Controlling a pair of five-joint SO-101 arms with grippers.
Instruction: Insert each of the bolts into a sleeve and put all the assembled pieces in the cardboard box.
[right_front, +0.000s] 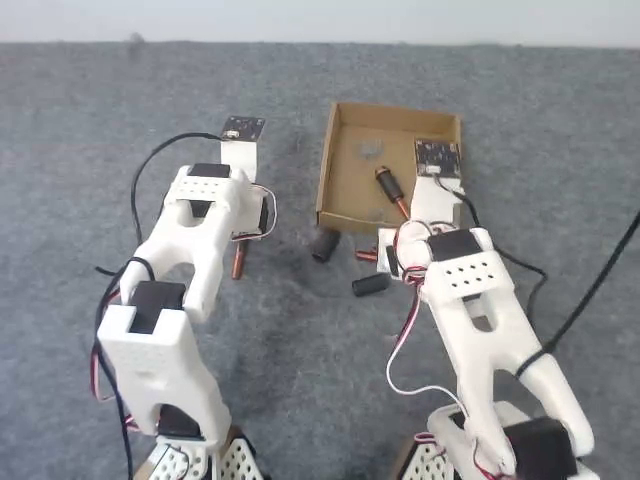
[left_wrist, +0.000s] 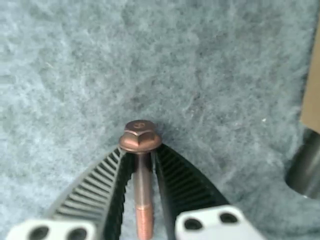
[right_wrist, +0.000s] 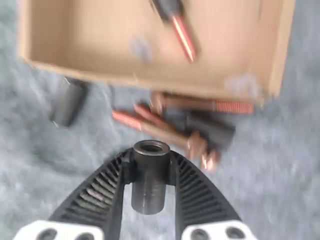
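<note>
My left gripper (left_wrist: 142, 152) is shut on a copper bolt (left_wrist: 142, 170), gripping the shank just under the hex head, over bare carpet left of the cardboard box (right_front: 335, 150). In the high view that bolt (right_front: 238, 262) hangs beside the left arm's wrist. My right gripper (right_wrist: 149, 159) is shut on a black sleeve (right_wrist: 149, 180), held upright with its bore showing, just in front of the box (right_wrist: 100, 75). One assembled piece (right_front: 390, 190) lies inside the box. Loose bolts (right_wrist: 200, 105) and another sleeve (right_wrist: 212, 129) lie on the carpet by the box's front wall.
Two more black sleeves (right_front: 323, 244) (right_front: 370, 284) lie on the carpet between the arms, in front of the box. A loose bolt (right_front: 366, 255) lies beside them. Grey carpet (right_front: 300, 370) covers the table, with open room at the front centre.
</note>
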